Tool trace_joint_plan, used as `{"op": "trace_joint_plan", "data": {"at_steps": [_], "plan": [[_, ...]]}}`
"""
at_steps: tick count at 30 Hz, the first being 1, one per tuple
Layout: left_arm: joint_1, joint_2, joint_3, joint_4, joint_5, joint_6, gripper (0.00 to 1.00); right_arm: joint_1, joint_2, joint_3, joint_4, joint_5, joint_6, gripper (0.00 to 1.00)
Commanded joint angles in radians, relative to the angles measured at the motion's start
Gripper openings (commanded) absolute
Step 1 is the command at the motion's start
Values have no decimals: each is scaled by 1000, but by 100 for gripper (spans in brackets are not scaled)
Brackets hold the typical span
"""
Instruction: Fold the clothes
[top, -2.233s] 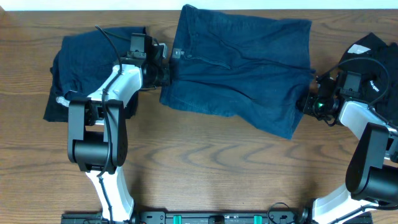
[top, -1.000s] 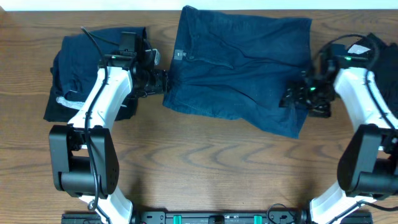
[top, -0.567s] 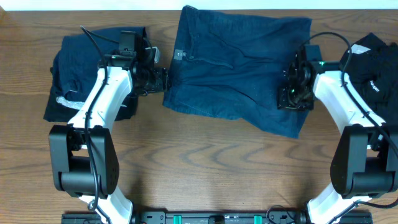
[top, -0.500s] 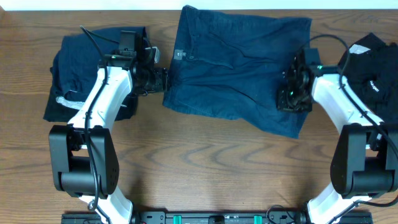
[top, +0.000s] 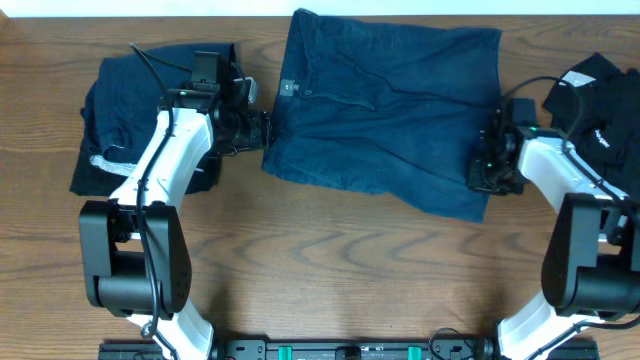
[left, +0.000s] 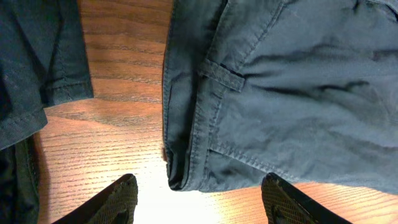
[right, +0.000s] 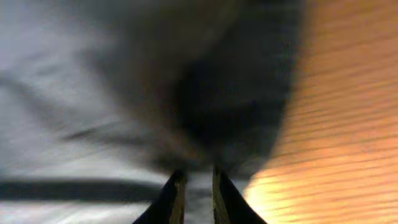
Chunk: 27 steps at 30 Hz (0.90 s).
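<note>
- Navy garment (top: 125, 110): lies bunched at the desk's (top: 330, 260) left end, partly under the left arm.
- Left fingers (top: 260, 130): released and spread wide. They hover above the shorts' left edge, one on each side of the waistband corner, and hold nothing.
- Shorts (top: 390, 110): spread flat at the desk's middle and back, with the waistband and belt loop to the left and the hem to the right.
- Right fingers (top: 488, 172): clenched almost together on the shorts' right hem near the front corner. The wrist view is blurred.
- Black garment (top: 605, 95): has white marks and sits at the desk's right end, just beside the right arm.
</note>
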Motion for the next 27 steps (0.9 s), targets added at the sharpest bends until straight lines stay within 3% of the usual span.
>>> {"op": "trace_joint_plan", "data": {"at_steps": [1, 8, 15, 16, 19, 27], "plan": [[4, 8, -6, -3, -6, -6, 66, -75, 0, -21, 33, 39, -7, 15], [4, 8, -6, -3, -5, -7, 66, -197, -1, -16, 121, -47, -72, 18], [4, 8, -6, -2, -6, -28, 66, -257, -1, 70, 12, -83, -39, 28], [4, 8, -6, -2, -6, -28, 66, -262, -1, 93, -32, -144, -29, 33], [4, 8, -6, -1, -6, -28, 66, -263, -1, 167, -160, -264, -19, 61], [4, 8, -6, 20, -6, -28, 66, -222, -4, 162, -273, -257, 117, 77]]}}
